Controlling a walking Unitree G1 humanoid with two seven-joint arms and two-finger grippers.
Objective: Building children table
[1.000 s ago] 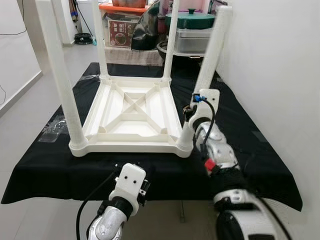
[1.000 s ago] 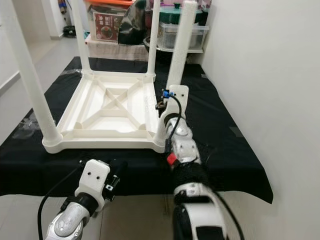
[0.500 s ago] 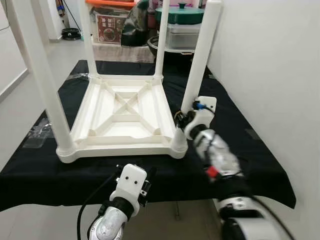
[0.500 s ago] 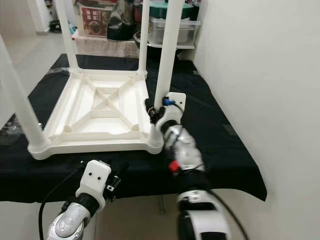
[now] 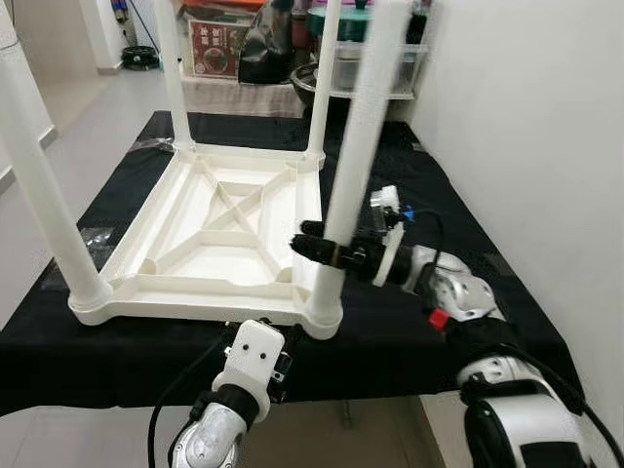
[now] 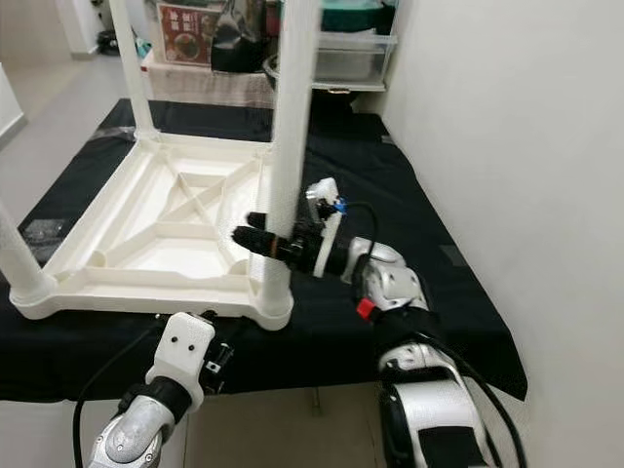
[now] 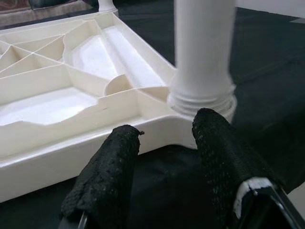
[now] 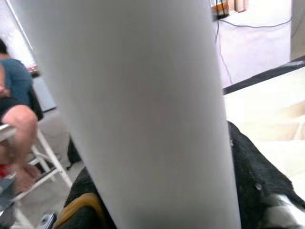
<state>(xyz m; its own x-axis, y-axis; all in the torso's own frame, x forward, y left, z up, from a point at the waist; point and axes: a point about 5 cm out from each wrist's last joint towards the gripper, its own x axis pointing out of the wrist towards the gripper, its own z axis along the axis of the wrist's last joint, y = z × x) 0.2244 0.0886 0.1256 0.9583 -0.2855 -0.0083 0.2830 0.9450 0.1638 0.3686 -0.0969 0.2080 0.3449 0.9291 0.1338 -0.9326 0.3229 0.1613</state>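
Note:
A white plastic children's table (image 5: 224, 210) lies upside down on a black cloth, its legs pointing up. My right gripper (image 5: 327, 252) reaches in from the right and is shut on the near right leg (image 5: 356, 146), a little above its socket, with one black finger on each side. In the right wrist view that leg (image 8: 152, 119) stands between the fingers (image 8: 257, 181). My left gripper (image 7: 167, 126) is low in front of the cloth's near edge. It is open and points at the table's near right corner (image 7: 200, 102), touching nothing.
The black cloth (image 5: 468, 224) covers a low table set against a white wall (image 5: 546, 146) on the right. Storage boxes and pots (image 5: 224, 49) stand behind it. Clear plastic wrapping (image 5: 97, 237) lies on the cloth at the left. A seated person (image 8: 14, 109) is beyond the leg.
The camera has shifted. My right arm swung out to the right and its gripper moved from beside the leg's base to closing around the leg. The left gripper stays low.

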